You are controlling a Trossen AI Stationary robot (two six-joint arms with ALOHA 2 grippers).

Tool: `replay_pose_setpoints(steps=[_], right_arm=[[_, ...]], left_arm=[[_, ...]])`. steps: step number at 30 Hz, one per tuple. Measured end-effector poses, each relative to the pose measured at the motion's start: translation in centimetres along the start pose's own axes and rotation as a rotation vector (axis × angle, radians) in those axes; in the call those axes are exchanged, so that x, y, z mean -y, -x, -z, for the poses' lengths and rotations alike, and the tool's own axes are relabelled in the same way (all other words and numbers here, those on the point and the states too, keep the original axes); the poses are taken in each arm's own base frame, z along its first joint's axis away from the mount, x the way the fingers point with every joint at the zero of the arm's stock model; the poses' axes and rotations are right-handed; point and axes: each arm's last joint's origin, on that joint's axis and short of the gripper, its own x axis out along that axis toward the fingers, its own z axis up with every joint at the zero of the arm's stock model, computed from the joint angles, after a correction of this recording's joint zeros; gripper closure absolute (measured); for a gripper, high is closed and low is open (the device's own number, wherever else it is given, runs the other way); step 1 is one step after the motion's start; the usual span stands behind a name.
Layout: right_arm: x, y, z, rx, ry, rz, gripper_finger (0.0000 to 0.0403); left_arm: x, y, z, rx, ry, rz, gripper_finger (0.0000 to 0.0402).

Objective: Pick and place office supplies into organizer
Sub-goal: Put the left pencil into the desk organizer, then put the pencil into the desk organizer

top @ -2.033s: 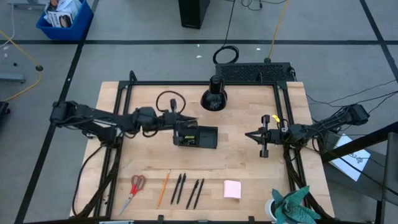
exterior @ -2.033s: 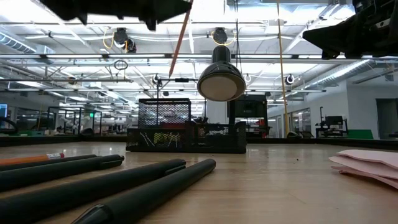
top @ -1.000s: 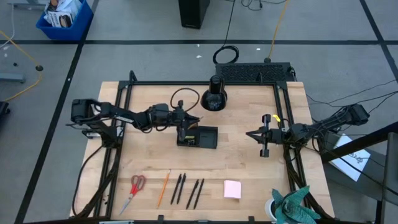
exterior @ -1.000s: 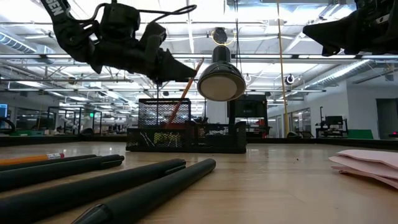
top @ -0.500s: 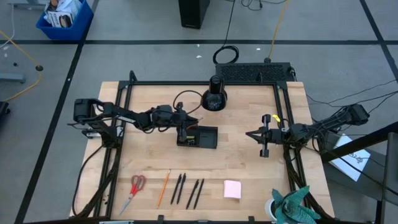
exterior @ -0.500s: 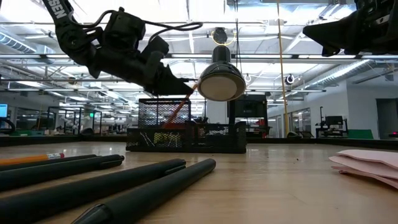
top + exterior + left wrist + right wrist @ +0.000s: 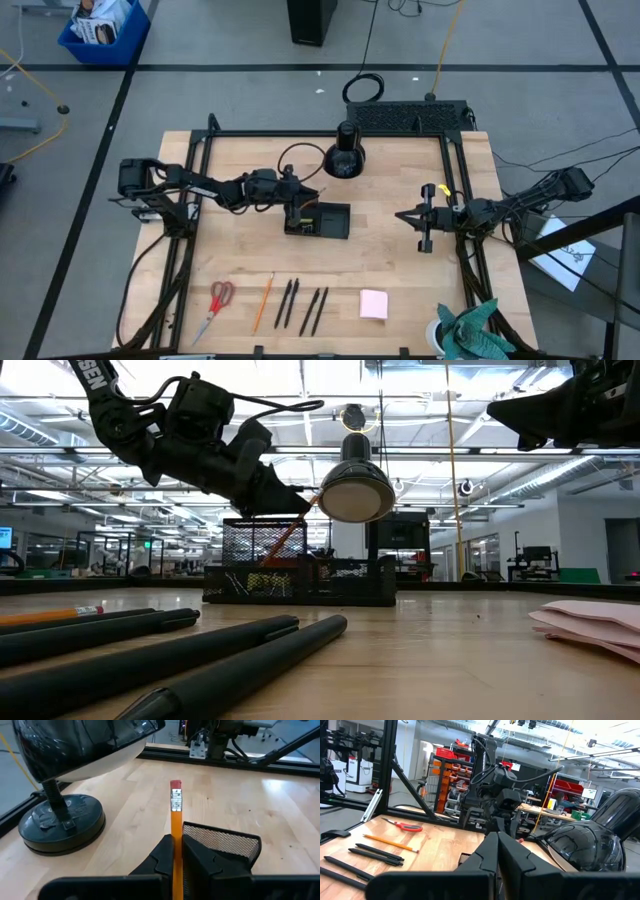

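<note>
My left gripper point(image 7: 176, 841) is shut on an orange pencil point(image 7: 176, 812) over the taller mesh end point(image 7: 220, 845) of the black organizer point(image 7: 320, 220), at mid-table. In the low view the pencil point(image 7: 288, 532) slants down into the mesh compartment point(image 7: 262, 545). Red-handled scissors point(image 7: 218, 300), another orange pencil point(image 7: 264, 300), several black pens point(image 7: 300, 305) and a pink sticky-note pad point(image 7: 373, 304) lie flat along the near edge. My right gripper point(image 7: 420, 218) waits shut at the table's right side, holding nothing. My left gripper pinches the pencil's shaft point(image 7: 175, 834) between its two fingers, some way below the eraser end point(image 7: 175, 785). The fingers come from the table's left, slanting a little downward. The pencil is tilted, eraser end up, and its lower end point(image 7: 272, 552) is inside the mesh compartment.
A black lamp with a round base point(image 7: 345, 155) stands just beyond the organizer, close to my left gripper; its head point(image 7: 355, 490) hangs beside the pencil's top in the low view. A black frame point(image 7: 205, 200) borders the table. Bare wood lies between the organizer and the near supplies.
My left gripper has sunk a long way and tipped downward over the organizer's mesh end. The pencil has gone lower into the compartment, its eraser end dropping with it.
</note>
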Motion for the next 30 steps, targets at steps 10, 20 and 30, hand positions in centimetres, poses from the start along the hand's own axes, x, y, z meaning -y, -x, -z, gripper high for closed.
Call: replay_pose_setpoints(steps=[10, 20, 30], right_arm=[[0.0, 0.0, 0.0, 0.000, -0.001, 0.000, 0.0399], [0.0, 0.0, 0.0, -0.004, 0.001, -0.001, 0.0399], [-0.1, 0.0, 0.3, -0.032, -0.016, -0.009, 0.0399]], left_arm=[[0.0, 0.0, 0.0, -0.001, 0.030, 0.006, 0.0298], [2.4, 1.7, -3.9, -0.125, -0.032, -0.086, 0.0275], [11.5, 6.7, -6.9, -0.650, 0.245, -0.374, 0.0275]])
